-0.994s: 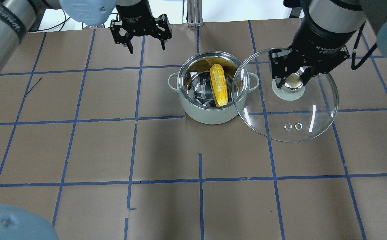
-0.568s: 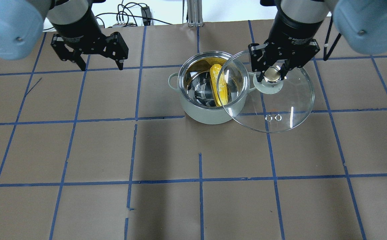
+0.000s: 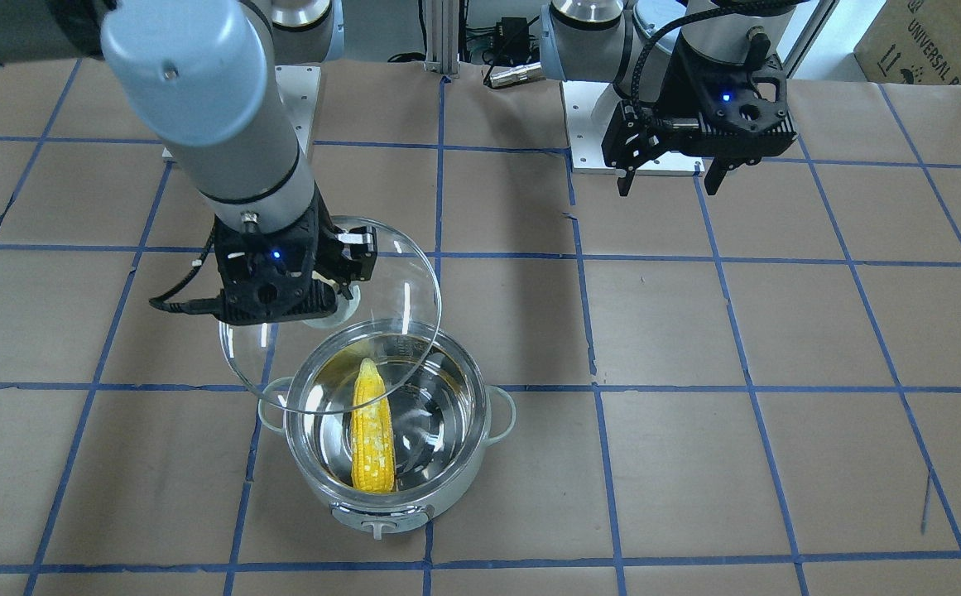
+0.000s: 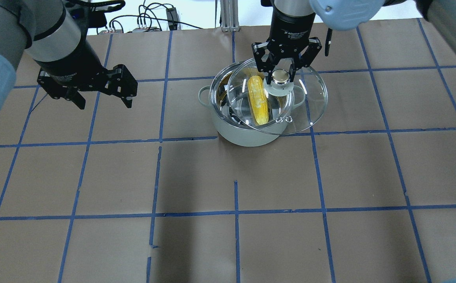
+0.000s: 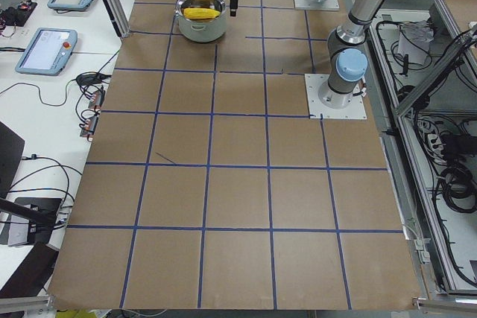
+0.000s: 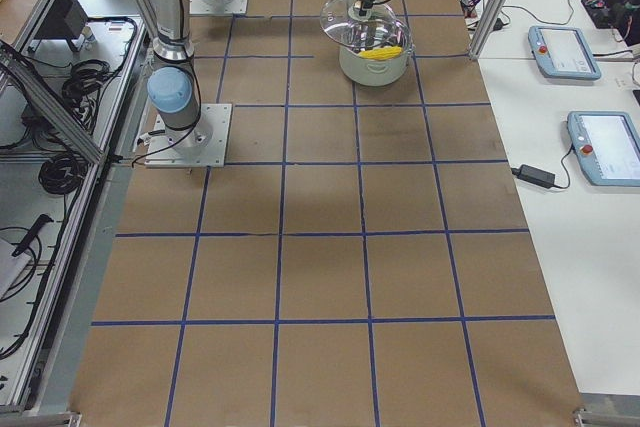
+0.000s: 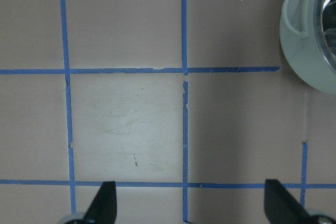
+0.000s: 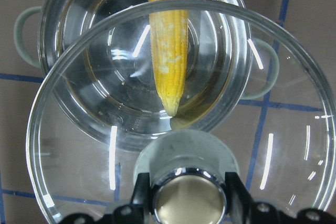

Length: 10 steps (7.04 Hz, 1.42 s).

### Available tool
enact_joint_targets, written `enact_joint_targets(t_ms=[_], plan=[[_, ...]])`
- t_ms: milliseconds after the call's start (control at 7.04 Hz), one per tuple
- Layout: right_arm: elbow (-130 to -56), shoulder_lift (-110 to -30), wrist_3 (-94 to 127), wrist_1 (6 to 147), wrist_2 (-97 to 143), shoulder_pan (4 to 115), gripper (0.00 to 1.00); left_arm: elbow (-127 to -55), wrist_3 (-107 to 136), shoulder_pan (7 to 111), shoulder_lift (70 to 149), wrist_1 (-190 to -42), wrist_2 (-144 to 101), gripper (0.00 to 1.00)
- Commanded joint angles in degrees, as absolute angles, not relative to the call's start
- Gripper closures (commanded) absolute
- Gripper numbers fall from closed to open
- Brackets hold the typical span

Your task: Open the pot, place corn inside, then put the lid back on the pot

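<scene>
The pot point(image 4: 247, 137) stands at the table's back centre, open, with the corn point(image 4: 258, 100) lying in it. My right gripper point(image 4: 281, 76) is shut on the knob of the glass lid point(image 4: 310, 102) and holds it above the pot. The lid covers much of the opening but sits off to the overhead view's right. The right wrist view shows the corn point(image 8: 168, 40) through the lid point(image 8: 79, 145). My left gripper point(image 4: 105, 105) is open and empty, left of the pot. The front view shows the pot point(image 3: 397, 505), the lid point(image 3: 397, 273) and the left gripper point(image 3: 667, 186).
Brown paper with a blue tape grid covers the table. An aluminium post point(image 4: 228, 15) and cables point(image 4: 149, 15) lie past the back edge. The arm base plates point(image 3: 646, 141) sit on the robot's side. Side tables hold control tablets point(image 5: 48, 46).
My right gripper has carried the lid to the left, from beside the pot to over much of its opening. My left arm has moved left and nearer, still open.
</scene>
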<state>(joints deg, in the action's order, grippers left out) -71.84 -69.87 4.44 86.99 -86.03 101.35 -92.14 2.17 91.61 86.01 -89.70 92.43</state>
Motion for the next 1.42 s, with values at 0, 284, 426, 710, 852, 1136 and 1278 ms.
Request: enact_joint_targets(t_ms=[0, 284, 426, 710, 852, 1136, 1278], plan=[[-66.2, -63.0, 4.6, 88.9, -85.8, 102.0, 0.91, -89.2, 1.2, 91.2, 87.9, -89.6, 91.9, 0.00], [-63.2, -59.1, 4.6, 90.6, -86.1, 102.0, 0.91, -79.1, -0.2, 90.9, 95.4, -90.7, 92.3, 0.00], [-62.1, -58.0, 4.7, 92.1, -86.5, 102.0, 0.91, -78.5, -1.2, 90.5, 95.2, -93.8, 92.6, 0.00], [-61.6, -57.5, 5.0, 92.4, -86.1, 102.0, 0.91, -81.8, -5.4, 89.9, 92.7, -93.9, 92.8, 0.00], [-60.8, -56.5, 6.0, 93.4, -86.0, 102.0, 0.91, -83.8, -7.2, 88.2, 91.2, -92.6, 92.6, 0.00], [-60.5, -55.9, 6.3, 93.3, -85.9, 103.7, 0.91, -85.9, -9.8, 86.4, 89.6, -91.8, 92.5, 0.00], [-60.5, -55.7, 7.0, 93.3, -85.9, 103.7, 0.91, -86.2, -10.4, 85.6, 89.3, -90.6, 91.9, 0.00]])
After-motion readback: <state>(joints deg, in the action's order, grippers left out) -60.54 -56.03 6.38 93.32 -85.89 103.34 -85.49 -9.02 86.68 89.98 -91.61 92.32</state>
